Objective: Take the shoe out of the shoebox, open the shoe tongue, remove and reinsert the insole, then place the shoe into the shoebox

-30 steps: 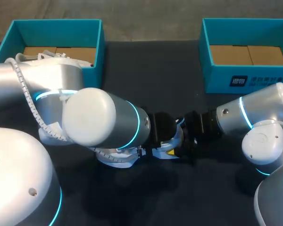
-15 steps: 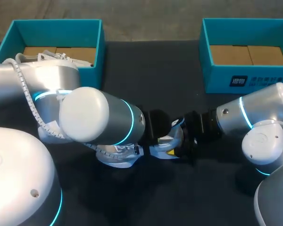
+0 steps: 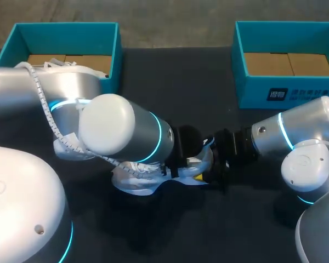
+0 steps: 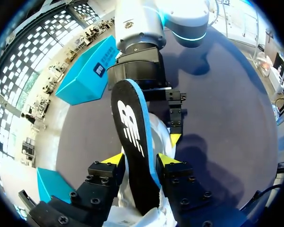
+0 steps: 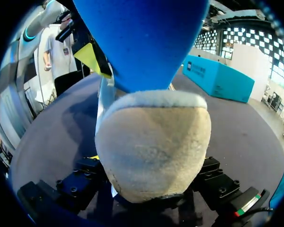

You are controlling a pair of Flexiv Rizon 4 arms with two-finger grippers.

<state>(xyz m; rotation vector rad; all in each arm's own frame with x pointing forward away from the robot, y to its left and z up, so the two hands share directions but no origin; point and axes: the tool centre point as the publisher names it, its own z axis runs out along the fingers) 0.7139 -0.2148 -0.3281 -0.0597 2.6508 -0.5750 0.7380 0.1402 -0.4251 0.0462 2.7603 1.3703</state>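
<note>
Centrally, left pincer (image 4: 140, 159) clamps insole (image 4: 130, 118); shoe (image 3: 132, 184) mid-table (image 3: 170, 82)

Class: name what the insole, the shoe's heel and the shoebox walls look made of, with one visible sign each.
The insole: probably foam, matte black fabric top, blue rim. The shoe's heel: likely suede, beige and fuzzy nap. The shoebox walls: seemingly cardboard, smooth teal outside, brown flaps inside.

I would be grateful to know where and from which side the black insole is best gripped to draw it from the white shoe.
Grip the black, blue-edged insole across its narrow middle, just outside the white shoe, where my left hand holds it: it stands clear. Come from the side opposite my right hand, which holds the shoe's end.
</note>
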